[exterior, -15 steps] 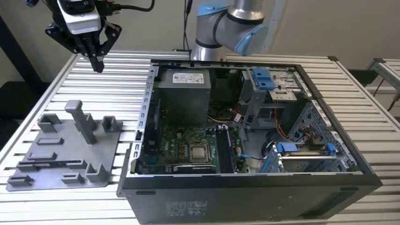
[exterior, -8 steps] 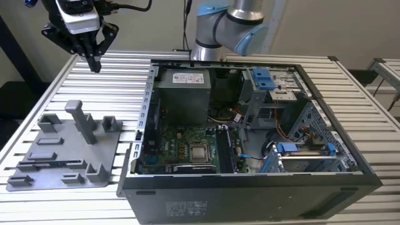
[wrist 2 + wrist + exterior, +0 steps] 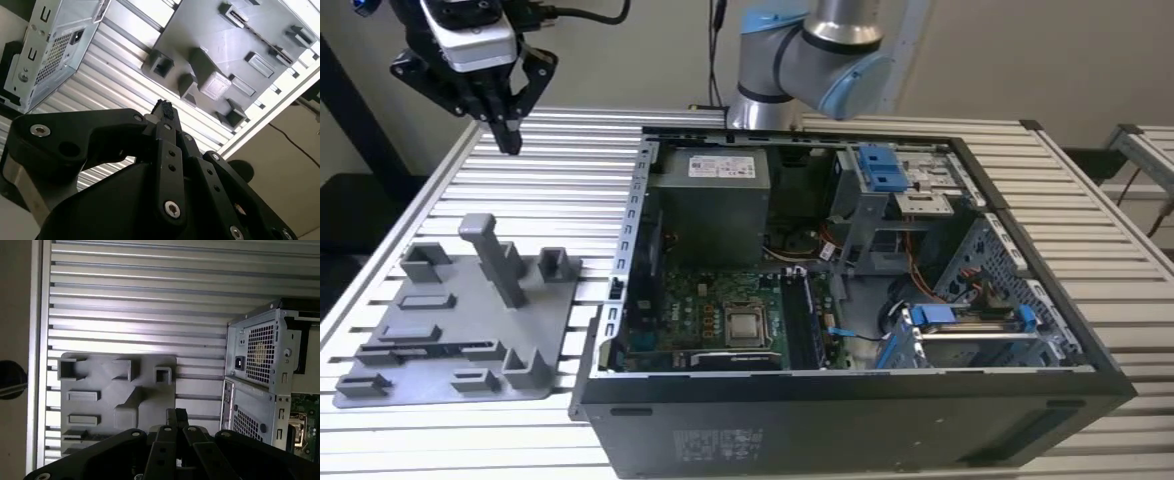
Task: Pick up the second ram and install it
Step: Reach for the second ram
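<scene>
Ram point(image 3: 434, 350), as we see it, is a thin dark strip lying in a long slot of the gray tray point(image 3: 558, 315), well below the gripper point(image 3: 507, 135) and apart from it. We find the gripper closed, fingertips together, holding nothing, hanging above the slatted table point(image 3: 574, 150). Below and off to its side, the open case point(image 3: 854, 400) holds a motherboard point(image 3: 720, 320) and a power supply point(image 3: 714, 205).

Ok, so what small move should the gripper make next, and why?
Probably travel down toward the gray fixture. The gripper hangs shut and empty above the table, apart from the fixture, and what looks like the second ram lies in the fixture's long slot.
</scene>
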Controlling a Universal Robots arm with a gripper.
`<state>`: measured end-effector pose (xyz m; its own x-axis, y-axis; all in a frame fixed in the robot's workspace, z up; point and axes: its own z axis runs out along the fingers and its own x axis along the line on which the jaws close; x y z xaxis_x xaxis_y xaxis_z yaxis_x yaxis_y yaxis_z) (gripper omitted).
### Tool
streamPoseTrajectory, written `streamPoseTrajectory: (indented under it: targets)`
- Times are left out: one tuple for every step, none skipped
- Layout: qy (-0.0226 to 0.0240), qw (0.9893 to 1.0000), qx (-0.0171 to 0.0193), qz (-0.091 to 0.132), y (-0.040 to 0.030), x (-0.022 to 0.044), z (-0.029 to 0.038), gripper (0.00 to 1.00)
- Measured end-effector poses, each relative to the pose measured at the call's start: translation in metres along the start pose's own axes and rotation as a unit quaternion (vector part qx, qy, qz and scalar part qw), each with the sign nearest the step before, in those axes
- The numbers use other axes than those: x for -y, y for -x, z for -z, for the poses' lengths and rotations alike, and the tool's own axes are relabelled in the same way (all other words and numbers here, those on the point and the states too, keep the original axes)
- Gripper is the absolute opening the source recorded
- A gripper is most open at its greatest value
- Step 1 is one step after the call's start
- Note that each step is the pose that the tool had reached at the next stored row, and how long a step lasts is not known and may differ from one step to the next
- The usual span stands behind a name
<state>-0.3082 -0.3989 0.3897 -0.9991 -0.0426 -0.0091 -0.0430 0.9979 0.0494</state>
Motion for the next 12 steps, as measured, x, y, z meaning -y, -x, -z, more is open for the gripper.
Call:
streamPoseTrajectory:
  targets:
    - [0.0, 1.0, 0.0, 0.001, -0.0029, -0.0001, 0.0, 0.11]
    - [0.0, 1.0, -0.0001, 0.001, -0.0062, -0.0003, 0.0, 0.11]
    - [0.0, 1.0, -0.0001, 0.002, -0.0093, -0.0004, 0.0, 0.11]
    - [0.0, 1.0, -0.0001, 0.002, -0.0125, -0.0006, -0.0001, 0.11]
    - [0.0, 1.0, -0.0001, 0.003, -0.0159, -0.0007, -0.0001, 0.11]
    - [0.0, 1.0, -0.0002, 0.003, -0.0193, -0.0008, -0.0001, 0.11]
    - [0.0, 1.0, -0.0002, 0.004, -0.0228, -0.001, -0.0002, 0.11]
    - [0.0, 1.0, -0.0002, 0.004, -0.0265, -0.0011, -0.0002, 0.11]
    - [0.0, 1.0, -0.0002, 0.005, -0.03, -0.0013, -0.0003, 0.11]
    - [0.0, 1.0, -0.0003, 0.005, -0.0337, -0.0014, -0.0003, 0.11]
    - [0.0, 1.0, -0.0003, 0.006, -0.0371, -0.0016, -0.0004, 0.11]
    - [0.0, 1.0, -0.0004, 0.006, -0.0405, -0.0017, -0.0003, 0.11]
